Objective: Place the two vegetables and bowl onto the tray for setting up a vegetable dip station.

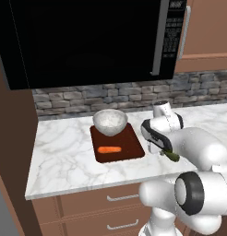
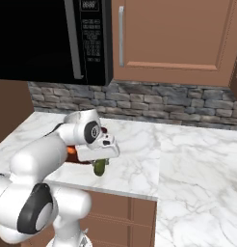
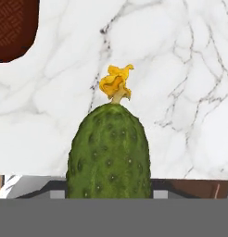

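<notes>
Cucumber [image 3: 110, 150] fills the lower middle of my hand view, a stubby dark green body with bumpy skin and a small yellow blossom at its far tip. It stands straight out from my claw [image 3: 110, 196], and my finger tips show on either side of it; the cucumber hangs above the marble with nothing else under it, so I am pinching it. In the left base view the cucumber [image 1: 171, 156] pokes out below my hand, over the near part of the counter [image 1: 64, 152], just right of the tray [image 1: 134, 143]. From the right base view it [image 2: 99, 167] dangles under my claw [image 2: 99, 159] close to the counter's front edge.

On the tray the carrot [image 1: 109, 149] lies flat across the near half, its length running left to right. Behind it the bowl [image 1: 110, 121] sits at the far end of the tray, upright, its rim overhanging the tray's far edge a little; whether its base rests fully inside the rim I cannot tell. One corner of the tray [image 3: 14, 28] shows at the upper left of my hand view, apart from the cucumber.

Above the counter hangs a black microwave [image 1: 87, 41], with a stone backsplash [image 1: 134, 94] under it and drawers [image 1: 101, 207] below the counter.
</notes>
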